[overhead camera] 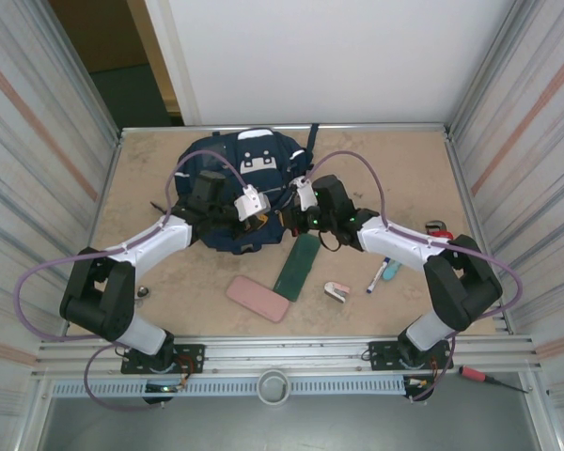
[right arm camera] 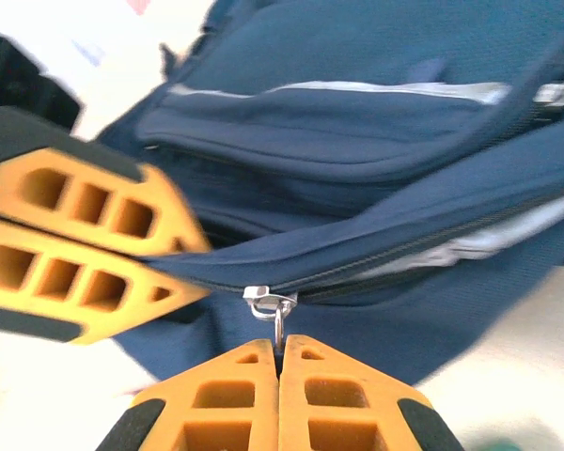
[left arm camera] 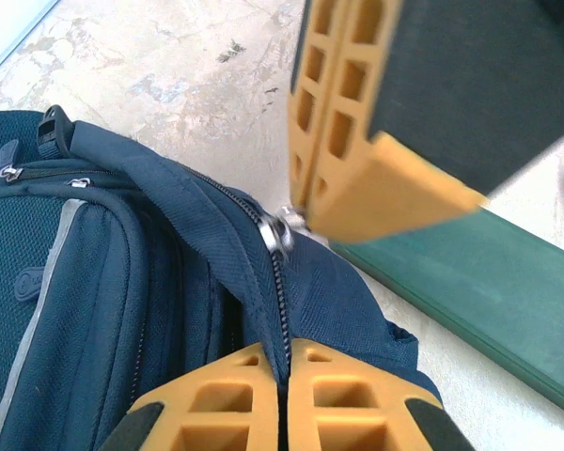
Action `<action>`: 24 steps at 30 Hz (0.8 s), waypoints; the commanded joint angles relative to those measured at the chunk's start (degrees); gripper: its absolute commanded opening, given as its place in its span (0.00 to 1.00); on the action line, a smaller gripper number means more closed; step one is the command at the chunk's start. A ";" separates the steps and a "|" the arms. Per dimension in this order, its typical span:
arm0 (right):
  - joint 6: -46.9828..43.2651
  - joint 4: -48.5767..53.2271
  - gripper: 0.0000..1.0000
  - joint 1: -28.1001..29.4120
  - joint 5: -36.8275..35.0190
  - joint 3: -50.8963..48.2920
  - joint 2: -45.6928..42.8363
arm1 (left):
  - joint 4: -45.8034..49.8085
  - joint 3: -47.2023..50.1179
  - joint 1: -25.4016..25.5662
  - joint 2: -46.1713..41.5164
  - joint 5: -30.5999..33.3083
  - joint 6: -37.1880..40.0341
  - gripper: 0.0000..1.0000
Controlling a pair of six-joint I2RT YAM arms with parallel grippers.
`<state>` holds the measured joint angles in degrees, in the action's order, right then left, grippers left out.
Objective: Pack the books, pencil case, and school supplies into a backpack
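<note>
The navy backpack (overhead camera: 240,178) lies at the middle back of the table. My left gripper (left arm camera: 284,349) is shut on the backpack fabric (left arm camera: 338,301) right at the zipper line. My right gripper (right arm camera: 279,343) is shut on the metal zipper pull (right arm camera: 278,324), just below the slider (right arm camera: 269,301). Both grippers meet at the backpack's near edge, left gripper (overhead camera: 260,223) beside right gripper (overhead camera: 288,224). The pink pencil case (overhead camera: 258,298) lies in front. A marker pen (overhead camera: 378,275), a teal item (overhead camera: 392,271) and a pink-and-white item (overhead camera: 336,292) lie to the right. The books are out of view.
A narrow dark green flat box (overhead camera: 297,266) lies slanted just in front of the grippers, also the green box (left arm camera: 470,291) beside the backpack corner. A red-handled tool (overhead camera: 439,228) sits at the right wall. Corrugated walls close in both sides.
</note>
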<state>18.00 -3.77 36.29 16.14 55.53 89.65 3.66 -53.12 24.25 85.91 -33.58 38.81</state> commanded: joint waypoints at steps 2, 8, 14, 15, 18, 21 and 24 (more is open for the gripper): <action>3.95 9.66 0.00 -4.56 -18.30 2.35 -1.16 | -3.45 0.18 -0.74 -7.03 -6.62 0.80 0.00; 3.97 12.81 0.00 -5.75 -29.75 4.62 2.21 | -10.18 3.41 -4.72 -12.87 -12.07 -2.51 0.00; 3.91 10.18 0.00 -7.63 -24.52 4.90 2.90 | -9.59 4.00 -5.89 -13.43 -10.43 -2.33 0.00; 3.84 8.51 0.00 -7.56 -22.36 4.45 2.30 | -9.26 4.20 -5.93 -12.98 -9.56 -2.31 0.00; 3.61 5.61 0.00 -6.93 -17.74 4.20 1.28 | -9.75 5.12 -5.90 -10.73 -6.99 -2.87 0.00; 3.29 4.14 0.00 -5.85 -15.61 4.71 0.74 | -10.43 5.66 -5.63 -8.23 -6.31 -4.49 0.02; 3.19 4.19 0.00 -4.75 -14.91 5.72 0.97 | -10.38 5.72 -4.25 -5.96 -4.43 -4.55 0.06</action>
<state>20.53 1.19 33.34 6.24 60.84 90.63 -4.01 -47.53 20.18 79.05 -39.83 35.55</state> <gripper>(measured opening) 0.046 0.067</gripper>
